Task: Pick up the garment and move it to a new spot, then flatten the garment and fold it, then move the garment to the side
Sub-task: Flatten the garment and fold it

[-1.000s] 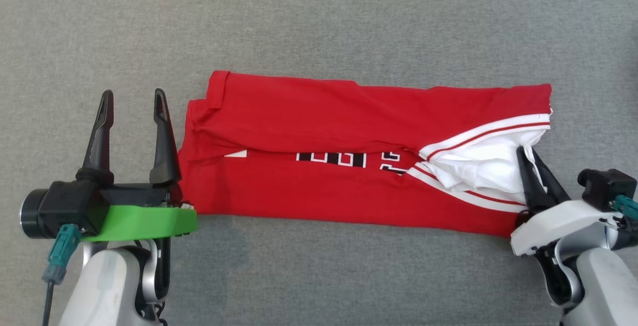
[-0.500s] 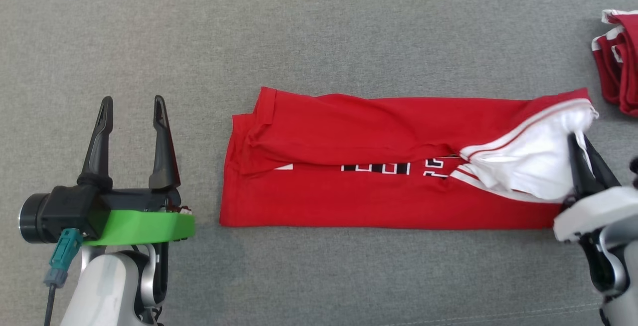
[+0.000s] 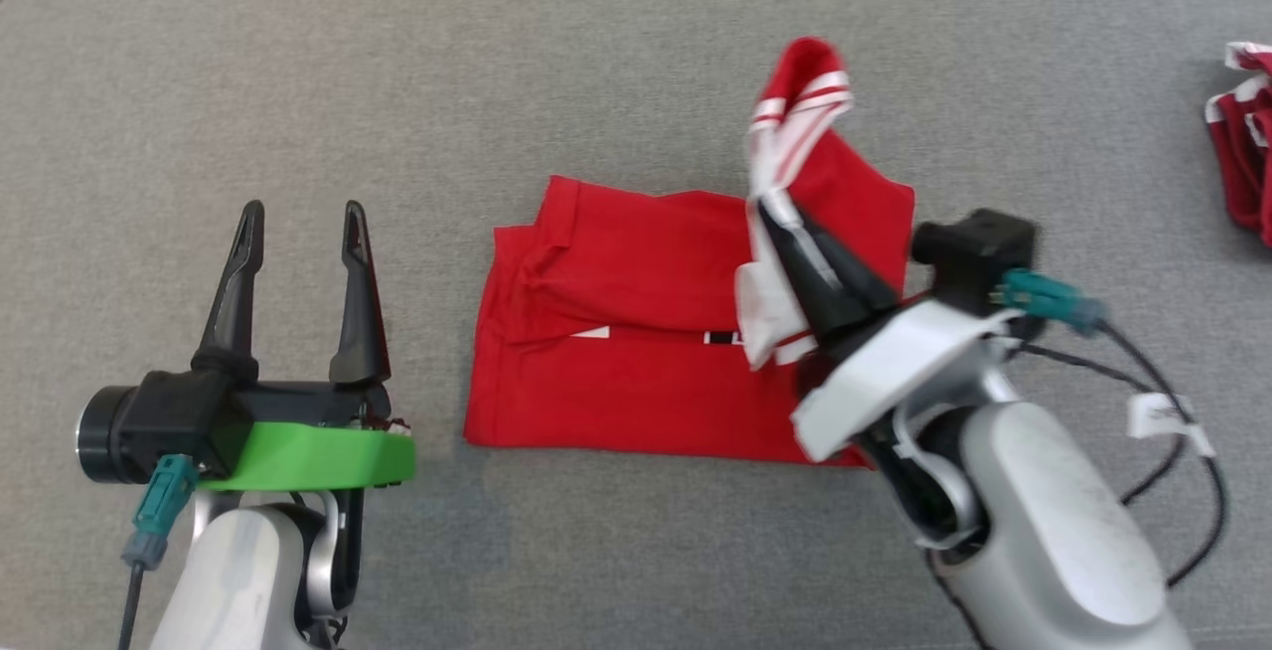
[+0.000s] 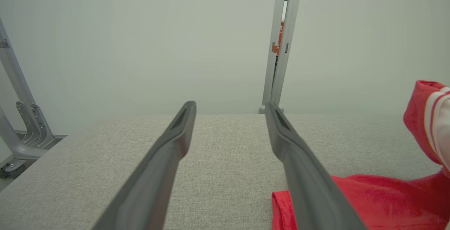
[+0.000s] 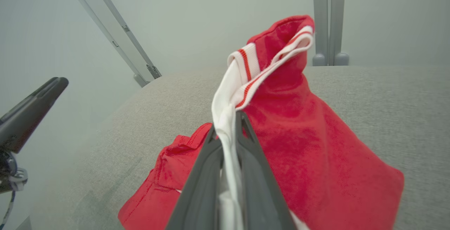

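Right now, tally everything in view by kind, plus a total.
Garments: 2 (held garment, bunched garment at the right edge)
Pincers: 2 (left pincer open, right pincer shut on the held garment)
Total: 4

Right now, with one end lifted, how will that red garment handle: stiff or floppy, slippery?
Probably floppy: the red garment sags from the right gripper while the rest lies flat on the grey surface. Likely light, since a pinch on its white-striped end lifts it. Its creases suggest it wrinkles easily.
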Robot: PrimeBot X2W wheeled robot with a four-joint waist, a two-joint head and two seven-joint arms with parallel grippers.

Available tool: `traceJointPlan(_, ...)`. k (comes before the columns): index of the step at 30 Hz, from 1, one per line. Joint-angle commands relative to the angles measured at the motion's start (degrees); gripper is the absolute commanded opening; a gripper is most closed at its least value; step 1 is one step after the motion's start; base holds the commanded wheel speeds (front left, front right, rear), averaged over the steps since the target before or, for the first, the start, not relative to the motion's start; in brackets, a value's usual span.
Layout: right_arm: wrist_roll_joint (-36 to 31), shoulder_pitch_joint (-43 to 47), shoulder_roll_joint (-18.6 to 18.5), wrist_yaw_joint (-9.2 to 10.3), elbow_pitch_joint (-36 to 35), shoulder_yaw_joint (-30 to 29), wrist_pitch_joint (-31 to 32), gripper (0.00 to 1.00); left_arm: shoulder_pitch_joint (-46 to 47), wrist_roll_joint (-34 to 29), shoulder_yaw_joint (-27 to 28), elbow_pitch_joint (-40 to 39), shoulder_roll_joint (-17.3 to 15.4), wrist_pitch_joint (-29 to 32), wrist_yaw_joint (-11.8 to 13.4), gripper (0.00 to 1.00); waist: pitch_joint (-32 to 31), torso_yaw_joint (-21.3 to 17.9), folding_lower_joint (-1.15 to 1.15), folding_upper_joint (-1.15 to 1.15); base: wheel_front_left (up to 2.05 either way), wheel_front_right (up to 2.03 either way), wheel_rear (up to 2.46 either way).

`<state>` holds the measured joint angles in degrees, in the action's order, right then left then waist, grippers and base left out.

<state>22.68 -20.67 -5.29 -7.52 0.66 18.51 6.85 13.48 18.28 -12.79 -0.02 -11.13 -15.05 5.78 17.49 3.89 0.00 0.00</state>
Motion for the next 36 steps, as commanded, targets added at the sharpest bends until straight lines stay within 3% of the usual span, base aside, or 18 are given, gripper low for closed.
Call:
traceJointPlan(1, 0.82, -1.44, 0.53, 0.08, 1.58, 1.9, -0.75, 0.0, 0.69, -0.14, 0.01, 0.1, 0.36, -0.13, -0.27, 1.0, 0.54, 1.74, 0.0, 0.0, 0.0, 0.0, 0.0)
traceJointPlan(13, 9.68, -10.89, 2.31, 0.05, 17.5, 14.37, -9.66, 0.0, 1.96, -1.07, -0.4, 1.64, 3.18, -0.13, -1.86, 1.0, 2.95, 7.12, 0.0, 0.0, 0.0, 0.0, 0.0)
traceJointPlan(14, 10.12, -11.51, 2.31, 0.05, 18.43, 14.93, -10.6, 0.2, 1.97, -1.22, -0.34, 1.74, 3.33, -0.13, -2.01, 1.0, 3.0, 7.19, 0.0, 0.0, 0.0, 0.0, 0.0)
traceJointPlan(15, 11.02, -12.06, 2.33, 0.05, 19.39, 15.65, -11.68, 0.45, 1.93, -1.39, -0.23, 1.9, 3.46, -0.13, -2.17, 1.0, 3.0, 7.22, 0.0, 0.0, 0.0, 0.0, 0.0)
traceJointPlan(16, 11.26, -12.55, 2.33, 0.05, 20.2, 16.06, -12.68, 0.78, 1.88, -1.49, -0.11, 2.02, 3.54, -0.13, -2.27, 1.0, 3.01, 7.19, 0.0, 0.0, 0.0, 0.0, 0.0)
traceJointPlan(17, 11.34, -13.2, 2.3, 0.05, 21.01, 16.48, -13.96, 1.0, 1.81, -1.64, 0.02, 2.19, 3.66, -0.13, -2.31, 1.0, 2.99, 7.13, 0.0, 0.0, 0.0, 0.0, 0.0)
traceJointPlan(22, 10.15, -15.85, 2.31, 0.05, 22.51, 18.12, -19.29, 1.0, 1.92, -2.38, 0.66, 2.51, 3.93, -0.13, -2.72, 1.0, 2.91, 6.3, 0.0, 0.0, 0.0, 0.0, 0.0)
traceJointPlan(26, 6.44, -16.73, 2.24, 0.05, 20.56, 15.65, -21.43, 1.0, 1.24, -2.95, 1.35, 2.47, 3.7, -0.13, -2.63, 1.0, 2.46, 4.63, 0.0, 0.0, 0.0, 0.0, 0.0)
traceJointPlan(36, -4.79, -5.22, -3.2, 0.05, 7.64, -3.93, -22.0, 1.0, -0.91, -3.71, 2.74, 3.41, 1.95, -0.13, -1.91, 1.0, -0.23, 0.26, 0.0, 0.0, 0.0, 0.0, 0.0)
